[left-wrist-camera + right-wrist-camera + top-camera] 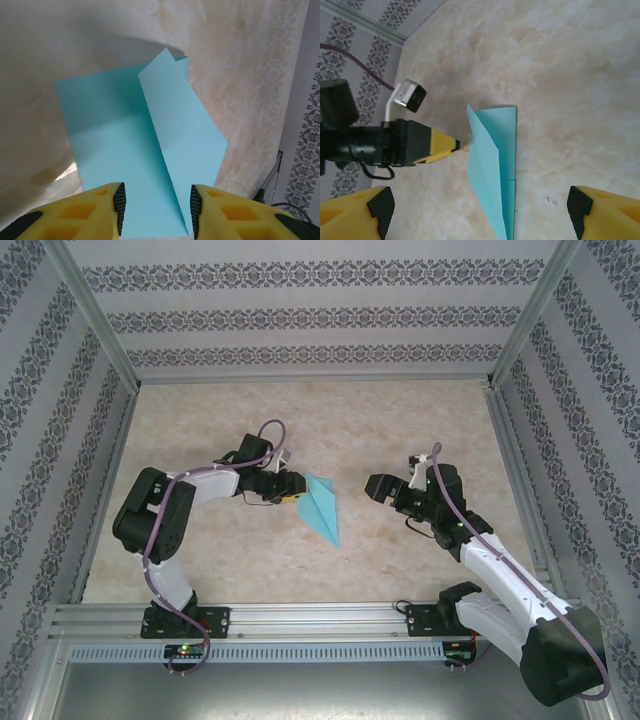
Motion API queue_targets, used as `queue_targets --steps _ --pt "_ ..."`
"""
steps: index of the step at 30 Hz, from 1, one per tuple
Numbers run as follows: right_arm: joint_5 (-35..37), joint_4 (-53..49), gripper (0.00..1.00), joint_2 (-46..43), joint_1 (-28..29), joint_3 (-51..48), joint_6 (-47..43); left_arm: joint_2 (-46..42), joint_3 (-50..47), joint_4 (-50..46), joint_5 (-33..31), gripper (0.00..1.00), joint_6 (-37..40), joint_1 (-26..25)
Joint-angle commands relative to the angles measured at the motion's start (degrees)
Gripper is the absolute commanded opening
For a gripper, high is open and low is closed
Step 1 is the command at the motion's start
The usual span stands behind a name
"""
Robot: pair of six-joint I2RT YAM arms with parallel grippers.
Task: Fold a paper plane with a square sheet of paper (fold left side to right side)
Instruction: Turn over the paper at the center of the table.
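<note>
Left pincer (156,202) parted over the paper plane (150,145) — right pincer (481,207) wide, apart.

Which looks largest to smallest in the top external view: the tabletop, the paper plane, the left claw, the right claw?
1. tabletop
2. paper plane
3. left claw and right claw: these look alike, so they are not ranked.

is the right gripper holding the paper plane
No, the right gripper stands wide open, apart from the paper plane.
</note>
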Motion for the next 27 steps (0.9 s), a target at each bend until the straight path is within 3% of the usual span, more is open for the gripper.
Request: queue_targets --steps 1,10,13,19,27 --pt "-2.15 2.04 0.91 -1.09 -0.52 0.77 1.26 2.23 2.11 5.29 1.56 0.42 -1.82 -1.53" --pt "-3.96 -0.59 0.92 -1.67 -1.61 2.55 0.11 8.74 6.71 7.06 2.66 0.41 -2.95 -3.89" --pt "-5.43 0.54 0.95 -1.2 -2.25 2.08 0.92 8.61 6.75 9.19 2.09 0.32 -3.06 -4.07" --pt "-12.08 6.53 0.98 1.45 -5.77 0.5 4.37 5.92 6.97 12.73 0.87 0.02 -3.46 -3.97" --pt "-21.13 15.67 0.98 9.35 -6.12 2.92 7.75 -6.88 7.58 11.71 -0.61 0.0 -3.38 0.55"
